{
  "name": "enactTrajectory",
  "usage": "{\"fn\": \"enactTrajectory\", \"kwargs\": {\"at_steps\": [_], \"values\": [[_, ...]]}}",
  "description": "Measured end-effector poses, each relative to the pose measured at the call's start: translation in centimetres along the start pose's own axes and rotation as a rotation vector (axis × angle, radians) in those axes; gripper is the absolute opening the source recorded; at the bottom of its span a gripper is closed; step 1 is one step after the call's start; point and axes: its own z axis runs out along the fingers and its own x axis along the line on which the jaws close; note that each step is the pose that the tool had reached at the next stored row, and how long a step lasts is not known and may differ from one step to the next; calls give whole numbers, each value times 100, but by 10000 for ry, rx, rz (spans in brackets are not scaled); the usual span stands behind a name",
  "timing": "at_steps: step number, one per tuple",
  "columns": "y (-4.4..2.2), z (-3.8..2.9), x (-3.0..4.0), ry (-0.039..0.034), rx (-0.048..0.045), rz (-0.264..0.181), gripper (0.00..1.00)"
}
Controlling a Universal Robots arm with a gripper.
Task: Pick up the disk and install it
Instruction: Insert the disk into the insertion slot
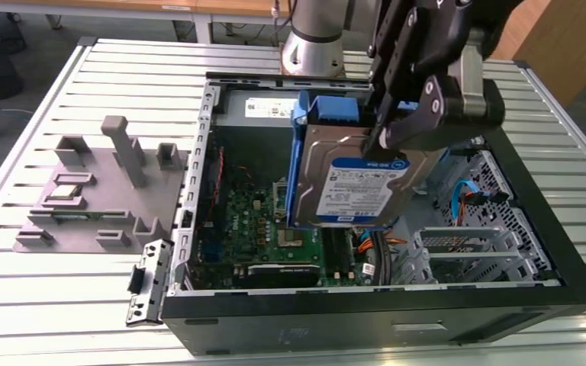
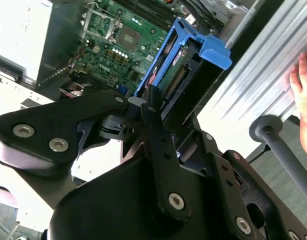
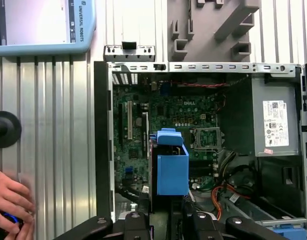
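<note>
A robot arm's black gripper [image 1: 390, 141] is clamped on the disk [image 1: 359, 187], a silver hard drive with blue plastic rails and a white-and-blue label. It is held on edge in the air above an open desktop computer case [image 1: 375, 320] that lies on its side on a slatted metal table [image 1: 28, 305]. The drive hangs over the green motherboard [image 1: 247, 213], touching nothing below it. The metal drive cage [image 1: 476, 252] is toward the exterior view's right, and the grey power supply [image 3: 276, 122] sits at the far end of the case. A grey plastic fixture [image 1: 100, 198] rests on the table beside the case. In the first wrist view, orange cables [image 3: 221, 192] lie loose near the drive and a person's hand [image 3: 11, 200] rests on the table well apart from the case. Likely risks: the drive could tilt or slip in the grip, since only a narrow part is pinched; a lower corner could strike the motherboard; the rails could catch a cable or meet the bay crooked and jam.
</note>
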Motion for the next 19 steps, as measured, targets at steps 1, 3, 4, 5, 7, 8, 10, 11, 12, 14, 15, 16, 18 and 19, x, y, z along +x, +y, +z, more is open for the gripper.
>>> {"fn": "enactTrajectory", "kwargs": {"at_steps": [1,3,4,5,7,8,10,11,12,14,15,16,18,19], "values": [[-1,-2,29,-1,0,0,35],[-3,-5,70,-1,0,0,35],[-3,-6,80,1,0,1,35],[-3,-7,85,1,0,2,35],[-13,-7,88,0,0,-1,35],[-25,-8,88,-1,0,0,35],[-64,-9,88,0,-2,0,35],[-88,-9,87,-1,-3,1,35],[-114,-11,86,-1,-4,1,35],[-174,-14,83,0,-8,1,35],[-210,-16,82,1,-12,1,35],[-250,-17,80,0,-16,1,35],[-335,-20,77,0,-25,4,35],[-379,-22,74,0,-30,3,35]]}}
